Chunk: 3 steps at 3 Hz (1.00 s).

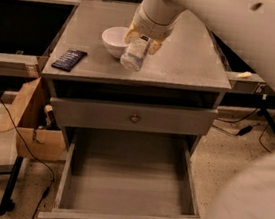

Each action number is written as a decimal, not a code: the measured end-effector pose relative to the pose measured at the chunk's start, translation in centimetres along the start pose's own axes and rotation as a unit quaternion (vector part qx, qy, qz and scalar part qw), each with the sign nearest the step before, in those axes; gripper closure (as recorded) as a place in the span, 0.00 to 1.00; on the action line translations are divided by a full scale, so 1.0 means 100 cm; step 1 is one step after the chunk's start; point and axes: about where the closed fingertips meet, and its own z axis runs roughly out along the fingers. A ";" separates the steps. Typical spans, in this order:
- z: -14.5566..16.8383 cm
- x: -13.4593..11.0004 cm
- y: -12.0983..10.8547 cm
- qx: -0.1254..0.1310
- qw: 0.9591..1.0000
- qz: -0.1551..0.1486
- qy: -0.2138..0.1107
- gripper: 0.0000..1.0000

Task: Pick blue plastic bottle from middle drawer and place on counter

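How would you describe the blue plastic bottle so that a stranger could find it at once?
Look at the grey counter on top of the drawer cabinet. Over its middle, the gripper holds the blue plastic bottle, beside the white bowl. It is the only slim, pale, translucent thing there; the bowl is round and opaque.

Warm, fairly dim indoor light fell from above on the counter (194,58), which looked evenly lit. The gripper (142,39), clasping the blue plastic bottle (134,54) just above the counter beside the white bowl (114,38), caught the brightest light (its pale arm did too). Deep shadow filled the gap under the counter, and the open middle drawer (128,181) lay shaded.
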 end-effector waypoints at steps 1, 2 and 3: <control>0.032 -0.022 -0.018 0.042 0.997 0.061 0.007 1.00; 0.066 -0.037 -0.047 0.093 0.990 0.101 0.020 0.74; 0.074 -0.043 -0.063 0.111 0.987 0.116 0.025 0.51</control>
